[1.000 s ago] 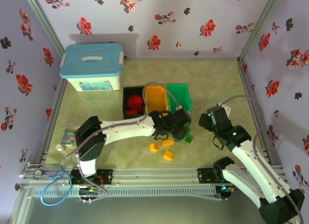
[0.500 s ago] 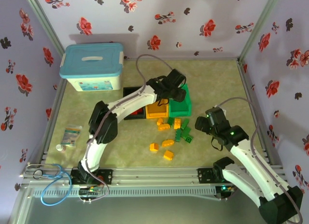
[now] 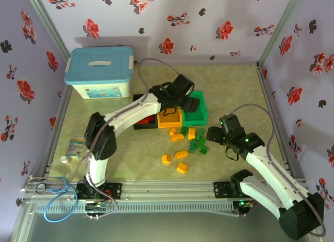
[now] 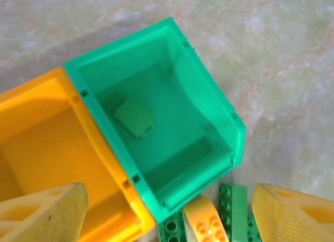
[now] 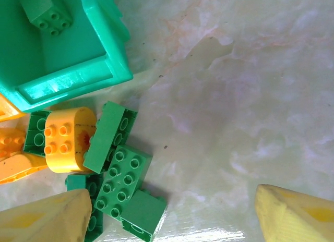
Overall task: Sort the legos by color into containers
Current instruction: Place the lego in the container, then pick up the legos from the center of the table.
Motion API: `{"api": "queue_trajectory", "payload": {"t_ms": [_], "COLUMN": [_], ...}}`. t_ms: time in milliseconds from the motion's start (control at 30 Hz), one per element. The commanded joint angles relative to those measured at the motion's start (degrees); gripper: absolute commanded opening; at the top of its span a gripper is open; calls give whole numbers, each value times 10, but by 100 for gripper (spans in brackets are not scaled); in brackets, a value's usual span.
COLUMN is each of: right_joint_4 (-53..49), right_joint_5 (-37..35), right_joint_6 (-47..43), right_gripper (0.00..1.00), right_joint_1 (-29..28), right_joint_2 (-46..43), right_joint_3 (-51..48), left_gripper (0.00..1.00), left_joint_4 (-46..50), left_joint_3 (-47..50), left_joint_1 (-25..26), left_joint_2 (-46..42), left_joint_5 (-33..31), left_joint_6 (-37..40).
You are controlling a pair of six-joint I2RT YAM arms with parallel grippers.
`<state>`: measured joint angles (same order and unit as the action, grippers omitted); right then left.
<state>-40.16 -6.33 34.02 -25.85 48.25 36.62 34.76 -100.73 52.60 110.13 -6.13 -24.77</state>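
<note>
My left gripper (image 3: 177, 107) hangs open over the bins, its yellow fingers (image 4: 42, 210) empty; below it one green lego (image 4: 134, 118) lies in the green container (image 4: 156, 49), beside the orange container (image 4: 31, 111). The black container (image 3: 140, 104) holds red legos (image 3: 145, 116). My right gripper (image 3: 211, 135) stands open and empty just right of a pile of green legos (image 5: 121, 179) with an orange-yellow round one (image 5: 65, 140), in front of the green container (image 5: 104, 38). More orange-yellow legos (image 3: 181, 161) lie loose nearer the front.
A large white box with a light-blue lid (image 3: 99, 72) stands at the back left. A small packet (image 3: 77, 144) lies at the left edge and a blue cable (image 3: 57, 200) on the front rail. Flowered walls close in three sides.
My left gripper rose from the pile to the green container and opened; a green lego now lies in that bin. My right gripper edged left toward the pile.
</note>
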Motion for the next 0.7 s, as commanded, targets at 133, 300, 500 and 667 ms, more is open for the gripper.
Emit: {"api": "queue_trajectory", "payload": {"t_ms": [133,300,500,667], "right_joint_4": [26,50,89,109], "right_joint_5": [18,15,23,19], "right_joint_6": [-21,-16,-13,-10], "right_gripper": [79,73,68,64], "right_joint_1": [-37,-71,-95,-110], "right_joint_2": [44,102,184,255], "right_joint_3": [29,49,78,108], "left_gripper": [79,77,76,75], "left_joint_4": [-91,-119,-143,-146], "left_joint_3": [209,354,498,554], "left_joint_1": [5,13,24,44], "left_joint_2": [-156,-239,-318,-363], "left_joint_5": [-13,-30,-59,-83], "left_joint_6": [-40,-77,-131,-163]}}
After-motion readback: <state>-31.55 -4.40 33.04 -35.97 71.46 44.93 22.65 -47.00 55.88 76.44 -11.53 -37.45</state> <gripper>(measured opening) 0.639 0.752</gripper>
